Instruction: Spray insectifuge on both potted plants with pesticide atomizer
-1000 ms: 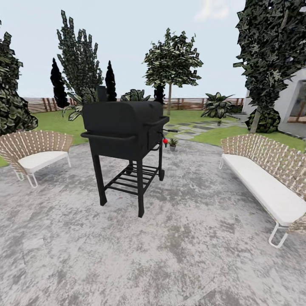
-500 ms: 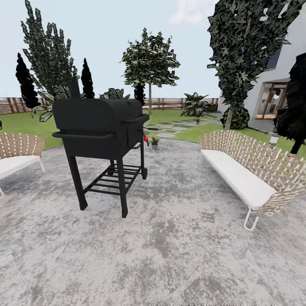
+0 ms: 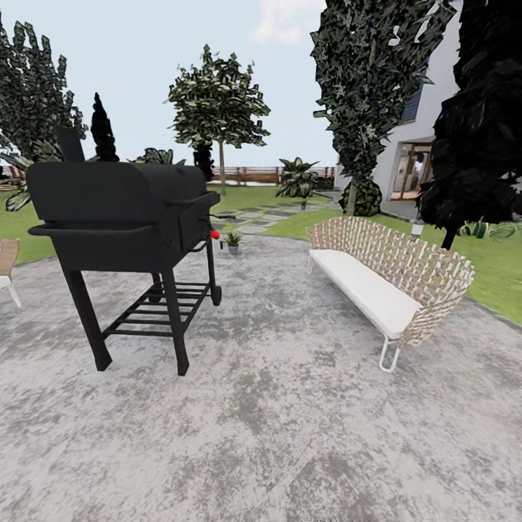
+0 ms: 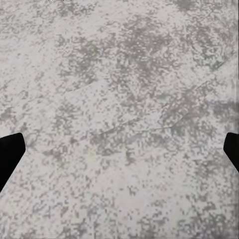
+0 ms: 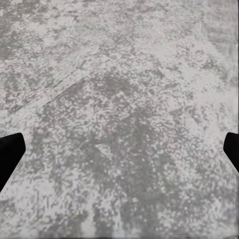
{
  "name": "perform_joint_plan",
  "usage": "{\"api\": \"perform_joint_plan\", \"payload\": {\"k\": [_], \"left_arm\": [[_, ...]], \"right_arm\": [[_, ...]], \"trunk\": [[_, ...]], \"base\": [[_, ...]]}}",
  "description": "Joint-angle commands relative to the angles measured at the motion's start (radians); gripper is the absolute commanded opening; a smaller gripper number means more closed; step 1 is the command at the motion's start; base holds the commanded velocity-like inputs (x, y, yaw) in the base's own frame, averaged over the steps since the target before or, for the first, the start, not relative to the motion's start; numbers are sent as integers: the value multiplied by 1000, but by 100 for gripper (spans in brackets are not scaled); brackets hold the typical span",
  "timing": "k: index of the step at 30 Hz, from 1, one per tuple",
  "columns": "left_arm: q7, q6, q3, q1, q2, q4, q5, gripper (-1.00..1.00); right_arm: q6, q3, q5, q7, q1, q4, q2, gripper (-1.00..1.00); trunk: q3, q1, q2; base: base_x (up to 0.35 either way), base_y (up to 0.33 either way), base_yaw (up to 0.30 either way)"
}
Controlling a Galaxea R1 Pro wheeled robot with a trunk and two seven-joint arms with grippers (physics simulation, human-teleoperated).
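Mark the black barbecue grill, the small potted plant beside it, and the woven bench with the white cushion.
Black barbecue grill point(image 3: 119, 210): head view, front of its barrel body.
Small potted plant in a grey pot point(image 3: 233, 240): head view, its green leaves.
Woven wicker bench with a white cushion point(image 3: 366, 288): head view, the seat cushion.

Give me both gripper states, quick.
Left gripper: open, holding nothing, above the paving.
Right gripper: open, holding nothing.

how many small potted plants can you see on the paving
1: a small potted plant at the far edge of the paving, just past the grill toward the stepping stones. Another may be hidden behind the grill.
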Motion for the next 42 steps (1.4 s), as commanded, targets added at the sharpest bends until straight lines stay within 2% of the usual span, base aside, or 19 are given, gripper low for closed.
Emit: {"api": "perform_joint_plan", "payload": {"k": [1,12,23,42], "left_arm": [[1,-3,-1,0,0,0,-1,100],[2,-3,0,0,0,0,-1,100],[2,-3,0,0,0,0,-1,100],[6,-3,10,0,6,2,0,100]], "right_arm": [[-3,-1,-1,0,-1,1,0,100],[-4,0,-1,1,-1,2,0,100],[-4,2,1,2,-1,2,0,100],[-4,6,3,3,-1,6,1,100]], "trunk": [[-4,4,-8],[-40,46,-85],[-87,88,-162],[-115,88,-162]], "base": [[0,0,-300],[0,0,-298],[0,0,-219],[27,0,-73]]}}
